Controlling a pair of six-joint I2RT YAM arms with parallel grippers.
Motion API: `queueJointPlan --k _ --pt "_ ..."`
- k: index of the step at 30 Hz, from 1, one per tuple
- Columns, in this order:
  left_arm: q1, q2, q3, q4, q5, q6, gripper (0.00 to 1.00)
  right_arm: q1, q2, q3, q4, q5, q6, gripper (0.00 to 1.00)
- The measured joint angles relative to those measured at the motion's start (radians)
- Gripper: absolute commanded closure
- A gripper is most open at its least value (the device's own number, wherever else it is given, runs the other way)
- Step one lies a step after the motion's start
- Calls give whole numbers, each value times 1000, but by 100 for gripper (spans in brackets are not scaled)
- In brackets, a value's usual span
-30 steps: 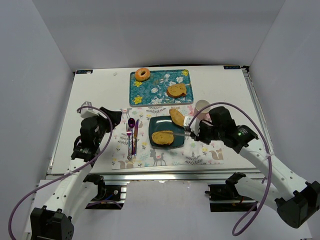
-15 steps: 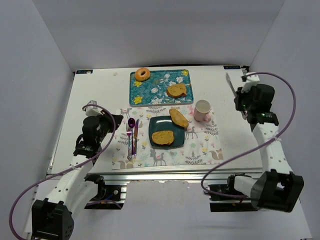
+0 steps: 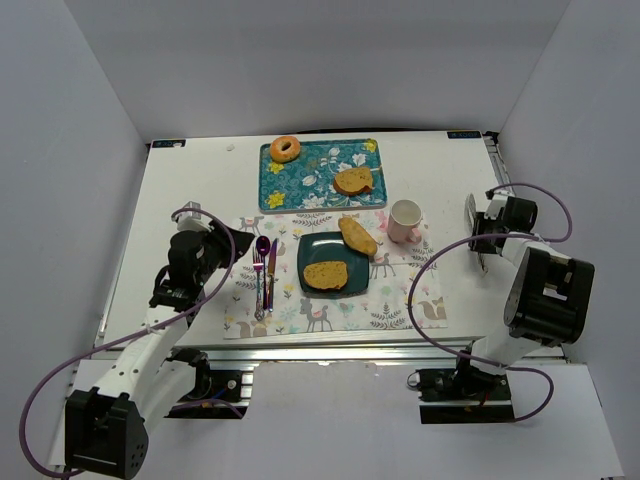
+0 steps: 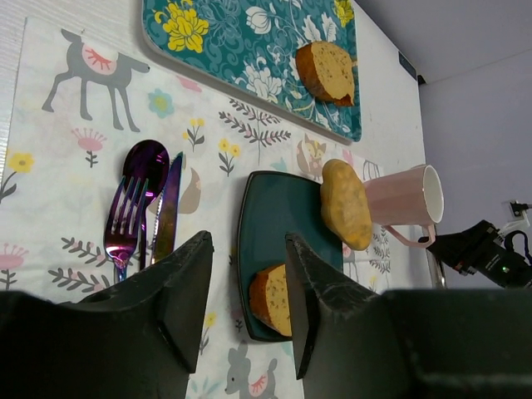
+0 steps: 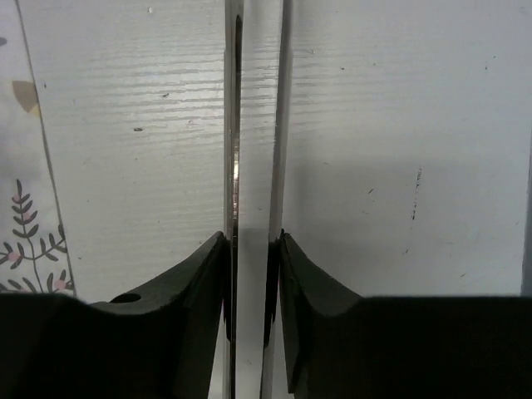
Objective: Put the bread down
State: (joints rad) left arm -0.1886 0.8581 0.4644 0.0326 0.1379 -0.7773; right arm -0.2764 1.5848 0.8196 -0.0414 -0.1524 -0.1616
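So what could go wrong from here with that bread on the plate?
The long bread slice lies across the corner of the plate, partly past the rim, near the pink mug. A nudge might tip it onto the placemat. The right gripper is opening around thin metal tongs at the right side of the table; they might slip or scrape it.

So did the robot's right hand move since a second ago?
Yes. The right gripper, holding metal tongs, went from beside the dark plate rightward past the pink mug, toward the table's right edge.
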Motion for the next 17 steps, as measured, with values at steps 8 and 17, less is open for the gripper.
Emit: queueJointPlan --k 8,17 --pt "0 -27 0 -3 -4 -7 43 -43 -13 -33 -36 -86 -162 11" --pt "-6 -1 8 29 36 -11 32 11 -252 132 -191 -109 -207 11"
